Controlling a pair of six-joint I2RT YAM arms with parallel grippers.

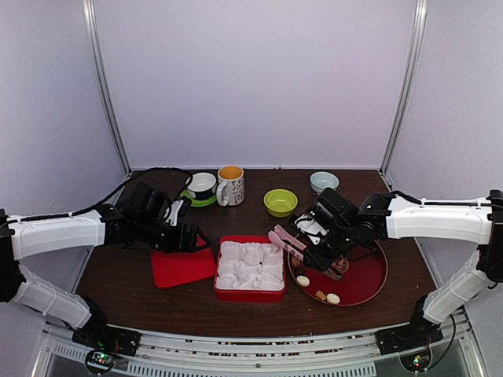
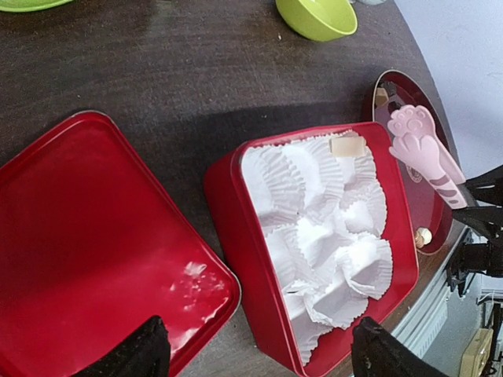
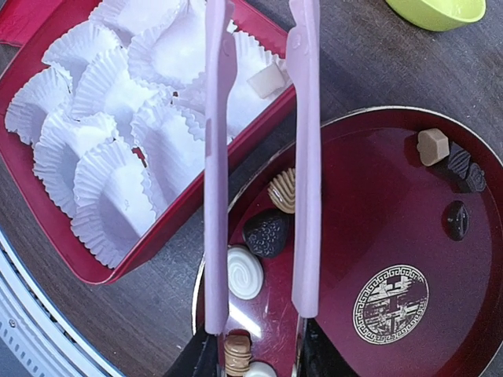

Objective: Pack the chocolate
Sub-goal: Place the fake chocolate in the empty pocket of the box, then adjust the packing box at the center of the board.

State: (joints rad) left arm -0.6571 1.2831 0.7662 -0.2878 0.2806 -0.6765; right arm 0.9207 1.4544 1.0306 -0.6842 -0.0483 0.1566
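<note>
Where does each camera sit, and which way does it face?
Top external: above and behind, facing down on the table; left gripper and right gripper show.
Left wrist: on that arm, facing down at lid and box; its fingertips show.
Right wrist: on that arm, facing along held tongs to tray; fingers barely show.
Shared: both wrists see the box's one chocolate.

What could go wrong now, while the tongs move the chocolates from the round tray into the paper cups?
1. The tan ridged chocolate, the dark oval one and the white swirl one lie close together between the arms of the tongs; closing on one may knock its neighbours across the glossy tray.
2. The paper cups sit crowded and crumpled in the red box; the tongs may push them aside.
</note>
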